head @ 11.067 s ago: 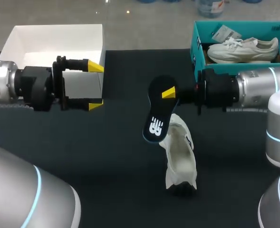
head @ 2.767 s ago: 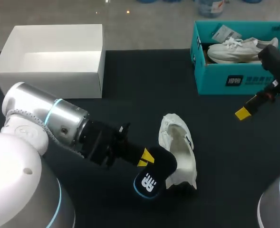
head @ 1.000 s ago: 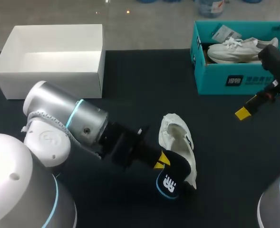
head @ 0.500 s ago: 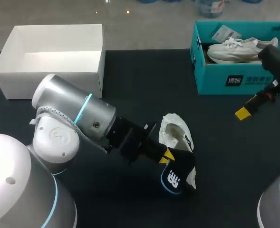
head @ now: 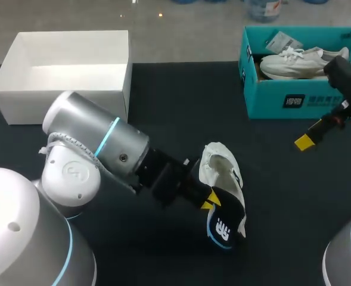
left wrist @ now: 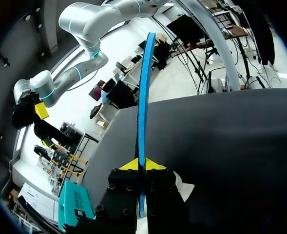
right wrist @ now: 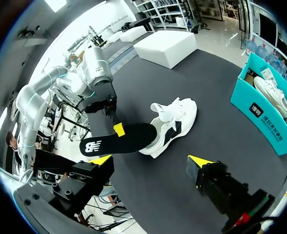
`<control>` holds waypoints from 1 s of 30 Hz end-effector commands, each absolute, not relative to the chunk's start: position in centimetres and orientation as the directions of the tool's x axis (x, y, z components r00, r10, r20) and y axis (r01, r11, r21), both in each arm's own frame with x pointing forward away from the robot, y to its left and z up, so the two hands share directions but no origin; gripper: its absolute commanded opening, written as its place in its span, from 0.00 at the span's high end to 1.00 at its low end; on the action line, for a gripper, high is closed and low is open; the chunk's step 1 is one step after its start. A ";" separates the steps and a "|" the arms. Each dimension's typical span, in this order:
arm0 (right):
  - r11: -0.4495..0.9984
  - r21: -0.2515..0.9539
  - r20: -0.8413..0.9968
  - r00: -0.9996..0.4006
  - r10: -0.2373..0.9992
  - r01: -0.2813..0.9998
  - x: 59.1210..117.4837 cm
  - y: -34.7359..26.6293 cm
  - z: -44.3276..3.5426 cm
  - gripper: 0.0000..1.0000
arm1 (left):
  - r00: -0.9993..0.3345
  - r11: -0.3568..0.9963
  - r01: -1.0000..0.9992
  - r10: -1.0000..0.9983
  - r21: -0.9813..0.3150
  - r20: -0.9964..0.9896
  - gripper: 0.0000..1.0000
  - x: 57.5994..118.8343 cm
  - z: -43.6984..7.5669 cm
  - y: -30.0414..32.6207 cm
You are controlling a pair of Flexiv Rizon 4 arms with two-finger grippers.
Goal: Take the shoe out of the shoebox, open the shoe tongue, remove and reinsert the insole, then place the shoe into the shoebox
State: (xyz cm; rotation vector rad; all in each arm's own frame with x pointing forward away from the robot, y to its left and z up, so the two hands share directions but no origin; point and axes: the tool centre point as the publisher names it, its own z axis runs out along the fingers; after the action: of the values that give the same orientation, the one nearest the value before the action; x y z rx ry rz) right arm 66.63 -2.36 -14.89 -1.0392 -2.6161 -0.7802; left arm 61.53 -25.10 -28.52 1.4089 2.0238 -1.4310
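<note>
At far left of the dark worktop (head: 163, 101) an open white box (head: 68, 65) is seen. The left arm (head: 98, 149) is extended from that side toward the middle. The left pincer (head: 208, 201) is pressed onto a black insole (head: 223, 223) with a blue edge. In the left wrist view the insole is seen edge-on, gripped between both yellow tips. The insole's far end is laid against the heel end of the white shoe (head: 223, 173); how far inside it sits cannot be told. The shoe is placed on the worktop near the middle, outside both boxes. At far right a teal shoebox (head: 294, 104) is seen with a second shoe (head: 294, 62) inside. The right pincer (right wrist: 150, 161) is held spread, nothing between its tips, above the worktop just in front of the teal shoebox and well apart from the shoe.
</note>
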 end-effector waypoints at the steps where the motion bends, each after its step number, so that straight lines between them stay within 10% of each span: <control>1: 0.610 0.391 0.385 -0.725 0.572 0.689 66.8 -2.2 -15.0 0.00 | -0.489 0.067 0.831 0.561 -0.552 -0.668 1.00 62.5 -28.8 -25.2; 30: 0.610 0.391 0.385 -0.725 0.572 0.689 66.8 -2.2 -15.0 0.00 | -0.490 0.160 0.842 0.628 -0.516 -0.605 1.00 66.4 -32.1 -26.3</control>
State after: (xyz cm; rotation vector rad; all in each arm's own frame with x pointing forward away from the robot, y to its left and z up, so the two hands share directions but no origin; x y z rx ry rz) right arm 66.62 -2.36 -14.89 -1.0392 -2.6162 -0.7803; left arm 66.10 -25.67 -31.70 1.4231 2.1773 -1.2508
